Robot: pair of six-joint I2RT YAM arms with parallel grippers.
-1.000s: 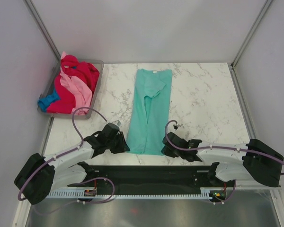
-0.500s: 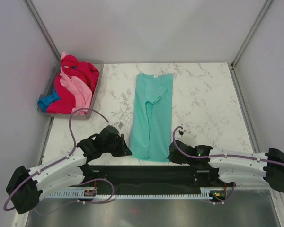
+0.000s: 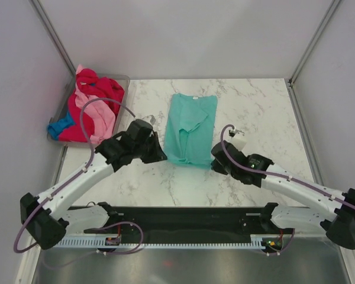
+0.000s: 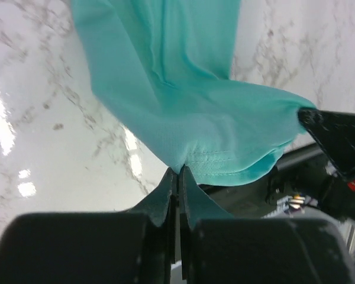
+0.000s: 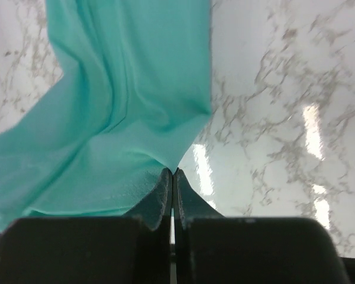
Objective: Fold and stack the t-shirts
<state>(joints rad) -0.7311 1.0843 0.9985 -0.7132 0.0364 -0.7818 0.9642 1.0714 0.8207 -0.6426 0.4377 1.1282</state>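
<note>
A teal t-shirt (image 3: 190, 127), folded into a long narrow strip, lies on the marble table with its collar at the far end. My left gripper (image 3: 160, 157) is shut on its near left hem corner (image 4: 183, 160). My right gripper (image 3: 213, 164) is shut on its near right hem corner (image 5: 165, 154). Both hold the hem raised above the table over the shirt's lower part, so the cloth hangs in a fold between them. Red, pink and blue t-shirts (image 3: 92, 109) lie piled in the tub at the far left.
The grey plastic tub (image 3: 123, 80) stands at the table's far left corner against the left wall. White walls with metal posts close the back and sides. The black arm rail (image 3: 183, 216) runs along the near table edge.
Both grippers have lifted the teal shirt's near hem and carried it away from the near edge toward the collar. The visible shirt is now much shorter.
</note>
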